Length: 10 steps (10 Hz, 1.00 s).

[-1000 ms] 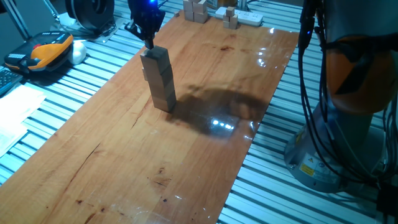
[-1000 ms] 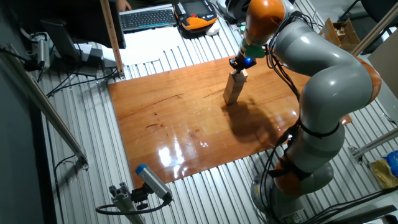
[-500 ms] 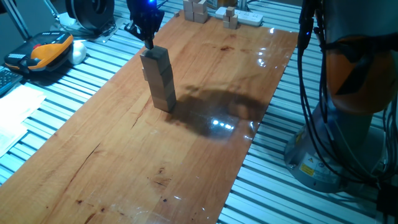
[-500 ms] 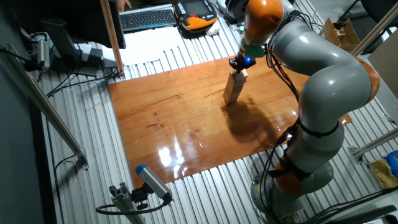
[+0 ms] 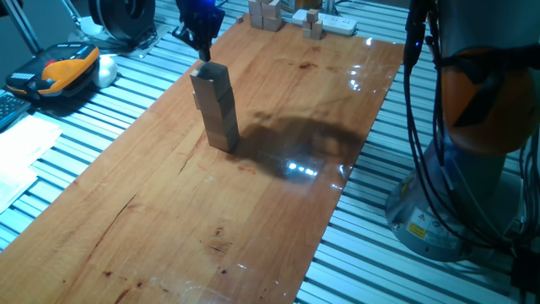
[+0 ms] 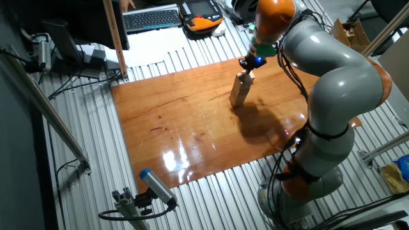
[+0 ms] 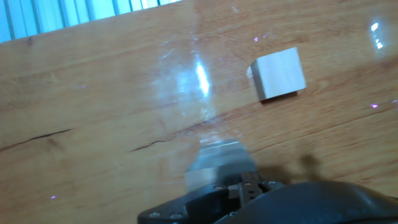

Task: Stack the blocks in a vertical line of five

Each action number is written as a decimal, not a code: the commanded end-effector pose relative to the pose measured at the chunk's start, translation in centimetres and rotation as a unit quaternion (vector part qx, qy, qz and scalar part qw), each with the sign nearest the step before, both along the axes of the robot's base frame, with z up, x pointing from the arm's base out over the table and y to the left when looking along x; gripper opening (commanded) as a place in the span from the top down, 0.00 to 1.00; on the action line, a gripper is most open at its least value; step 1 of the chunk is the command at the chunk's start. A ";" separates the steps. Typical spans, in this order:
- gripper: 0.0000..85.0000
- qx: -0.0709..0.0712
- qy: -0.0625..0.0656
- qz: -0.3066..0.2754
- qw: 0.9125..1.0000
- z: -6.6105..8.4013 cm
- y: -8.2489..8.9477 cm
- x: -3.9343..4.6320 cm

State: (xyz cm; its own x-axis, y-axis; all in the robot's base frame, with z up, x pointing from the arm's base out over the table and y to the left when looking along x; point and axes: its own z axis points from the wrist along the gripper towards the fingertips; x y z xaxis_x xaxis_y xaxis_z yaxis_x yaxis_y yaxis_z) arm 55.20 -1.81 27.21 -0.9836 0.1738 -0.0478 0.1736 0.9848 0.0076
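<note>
The blocks (image 5: 218,110) stand as one leaning column of pale wooden cubes on the wooden table (image 5: 278,211), left of its middle. One cube juts out a little on the left side. The blocks (image 6: 241,89) also show in the other fixed view. In the hand view a separate cube on the table shows, up and to the right. My gripper (image 5: 203,56) hovers just above the far edge of the column's top, not touching it. The gripper (image 6: 251,67) tapers to a single tip. In the hand view the gripper (image 7: 221,165) is one blurred grey shape with no gap and holds nothing.
Small wooden blocks (image 5: 266,13) and a white power strip (image 5: 333,24) lie at the table's far end. An orange and black device (image 5: 63,67) sits on the slatted bench to the left. The robot base (image 5: 472,169) and cables stand to the right. A wooden post (image 6: 114,38) rises at one table corner.
My gripper has shifted slightly sideways above the top of the column. The blocks have not moved.
</note>
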 end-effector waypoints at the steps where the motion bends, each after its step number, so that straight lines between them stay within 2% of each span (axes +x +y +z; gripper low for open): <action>1: 1.00 -0.001 -0.001 0.004 1.000 0.0 -0.7 0.05; 3: 1.00 0.002 -0.002 0.016 1.000 -0.7 -2.6 0.07; 5: 1.00 0.002 -0.004 0.023 1.000 -1.1 -3.4 0.26; 9: 1.00 0.002 -0.009 0.020 1.000 -2.4 -4.4 2.23; 10: 1.00 0.003 -0.006 0.011 1.000 -2.7 -4.1 2.73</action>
